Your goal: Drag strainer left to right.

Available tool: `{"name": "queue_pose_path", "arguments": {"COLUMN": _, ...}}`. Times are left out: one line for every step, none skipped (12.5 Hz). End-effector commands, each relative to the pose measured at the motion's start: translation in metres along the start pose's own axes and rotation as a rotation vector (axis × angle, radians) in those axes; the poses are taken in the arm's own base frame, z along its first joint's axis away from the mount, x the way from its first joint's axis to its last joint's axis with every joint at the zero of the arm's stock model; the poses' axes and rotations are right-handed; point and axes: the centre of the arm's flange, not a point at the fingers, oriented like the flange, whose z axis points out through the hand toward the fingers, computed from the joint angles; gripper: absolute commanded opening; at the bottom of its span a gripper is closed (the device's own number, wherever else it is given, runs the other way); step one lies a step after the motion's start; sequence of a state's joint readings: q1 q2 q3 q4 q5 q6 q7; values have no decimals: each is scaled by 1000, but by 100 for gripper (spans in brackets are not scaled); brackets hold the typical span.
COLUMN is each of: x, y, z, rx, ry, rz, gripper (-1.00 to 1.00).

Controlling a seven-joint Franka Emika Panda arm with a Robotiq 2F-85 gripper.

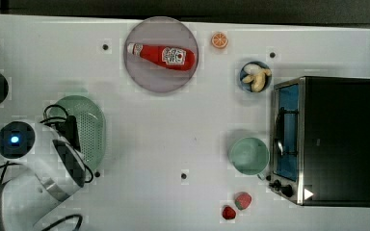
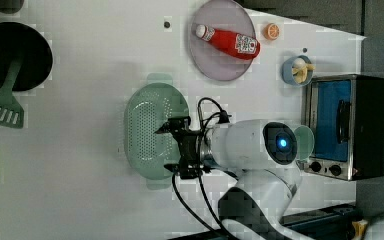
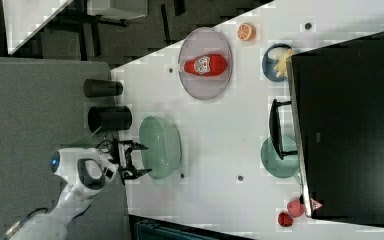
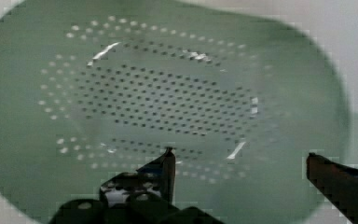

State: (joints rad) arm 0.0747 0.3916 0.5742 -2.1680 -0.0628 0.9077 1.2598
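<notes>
We see the gripper spread wide over the strainer, which sits at the top view's left on the worktop. We judge one finger should hook inside the rim, kept low, then pull steadily. Count: one strainer, one green bowl, two strawberries.

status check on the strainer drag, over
Hand open, poised over strainer, nothing gripped. Strainer at the top view's left, not dragged yet. Mint bowl and toaster oven sit at the top view's right.
</notes>
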Motion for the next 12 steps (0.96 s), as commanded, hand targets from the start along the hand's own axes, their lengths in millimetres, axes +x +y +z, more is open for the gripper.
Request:
{"name": "queue_pose_path", "arguments": {"x": 29, "y": -10, "z": 26, "rx": 27, "ry": -20, "rz": 137, "gripper": 100}}
{"name": "queue_pose_path", "arguments": {"x": 34, "y": -11, "z": 35, "rx": 24, "ry": -22, "rz": 143, "gripper": 100}}
{"name": "queue_pose_path", "arguments": {"x": 40, "y": -12, "z": 44, "rx": 19, "ry": -10, "rz": 140, "gripper": 100}}
{"name": "queue_pose_path", "arguments": {"x": 46, "y": -14, "z": 51, "rx": 27, "ry": 6, "rz": 127, "gripper": 100}}
{"name": "queue_pose_path", "arguments": {"x": 53, "y": -18, "z": 54, "rx": 48, "ry": 12, "rz": 129, "gripper": 100}}
{"name": "queue_pose_path", "arguments": {"x": 60, "y": -19, "z": 58, "rx": 43, "ry": 24, "rz": 142, "gripper": 100}}
{"name": "queue_pose_path", "arguments": {"x": 65, "y": -19, "z": 61, "rx": 40, "ry": 31, "rz": 147, "gripper": 100}}
{"name": "queue_pose_path", "arguments": {"x": 69, "y": -19, "z": 62, "rx": 38, "ry": 37, "rz": 154, "gripper": 100}}
{"name": "queue_pose_path", "arguments": {"x": 75, "y": -19, "z": 63, "rx": 35, "ry": 43, "rz": 162, "gripper": 100}}
{"name": "queue_pose_path", "arguments": {"x": 80, "y": -20, "z": 63, "rx": 39, "ry": 44, "rz": 170, "gripper": 100}}
{"name": "queue_pose_path", "arguments": {"x": 86, "y": -18, "z": 65, "rx": 33, "ry": 52, "rz": 179, "gripper": 100}}
{"name": "queue_pose_path", "arguments": {"x": 93, "y": -16, "z": 66, "rx": 30, "ry": 58, "rz": 188, "gripper": 100}}
